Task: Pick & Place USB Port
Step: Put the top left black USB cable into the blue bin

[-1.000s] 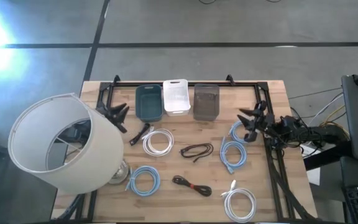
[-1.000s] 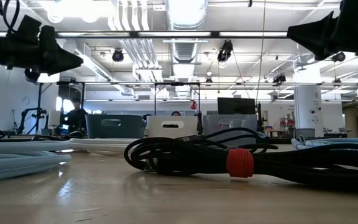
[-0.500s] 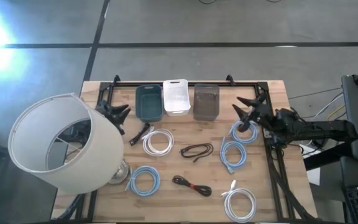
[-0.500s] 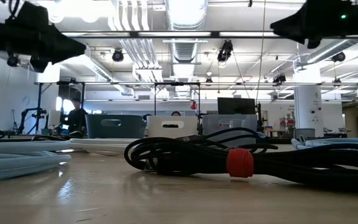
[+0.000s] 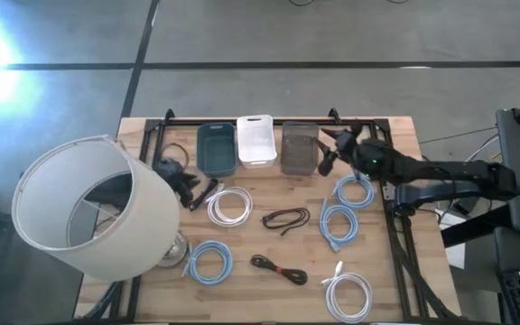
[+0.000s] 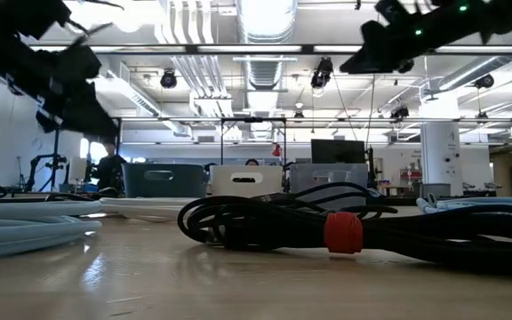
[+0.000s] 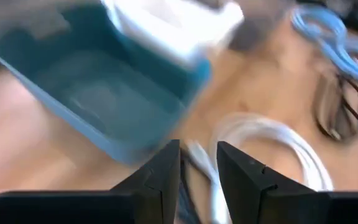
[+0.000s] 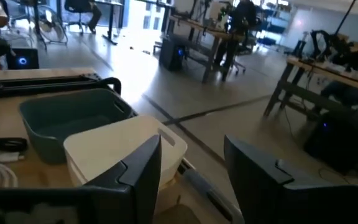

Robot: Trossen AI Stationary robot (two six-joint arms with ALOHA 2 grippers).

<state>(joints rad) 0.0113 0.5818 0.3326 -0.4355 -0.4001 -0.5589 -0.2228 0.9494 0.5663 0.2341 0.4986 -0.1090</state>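
Beside the teal bin [image 5: 216,149], my left gripper [image 7: 197,180], fingers narrowly parted, hovers just left of the white cable coil [image 5: 229,206]; light and floppy, I judge, so I'd pinch its bundled loops, not a loose end.

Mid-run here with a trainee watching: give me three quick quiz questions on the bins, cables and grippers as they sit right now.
1. True or false: the white bin sits between the teal bin and the grey bin.
2. How many light blue cable coils lie on the table?
3. Which gripper is near the grey bin: A left gripper, B right gripper?

Key: 1 true; 2 three; 3 B.
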